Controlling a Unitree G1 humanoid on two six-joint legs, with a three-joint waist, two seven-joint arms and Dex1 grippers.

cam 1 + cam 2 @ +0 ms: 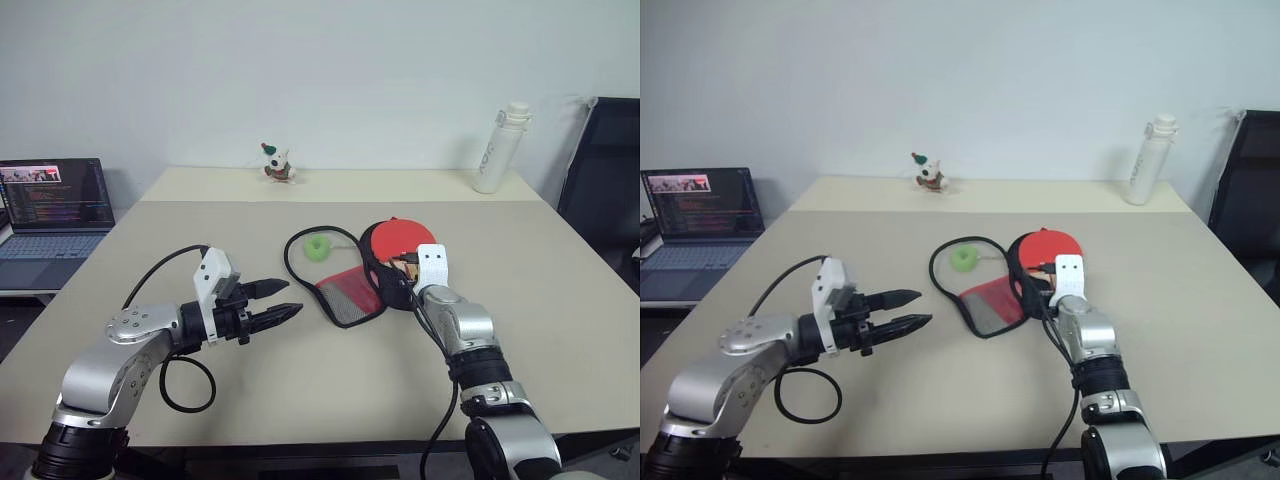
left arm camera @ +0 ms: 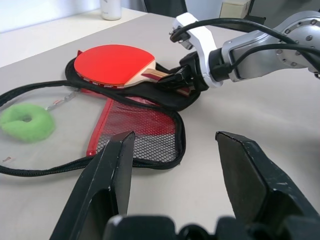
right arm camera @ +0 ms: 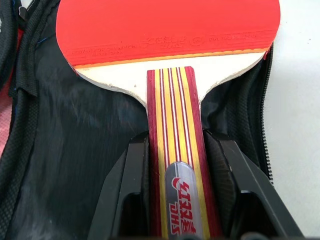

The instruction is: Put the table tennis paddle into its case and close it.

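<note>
I have the right gripper closed on the table tennis paddle handle, blade lying on the open case mid-table. Left gripper hovers parted, empty. Seating and zipping remain.

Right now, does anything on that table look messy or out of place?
Nothing is spilled or damaged. The case lies unzipped, its red mesh flap splayed aside, with the paddle resting on its black lining.

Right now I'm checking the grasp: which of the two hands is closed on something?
The right hand: its fingers clamp the table tennis paddle by the handle, over the open case. The left hand hangs open, holding nothing.
</note>
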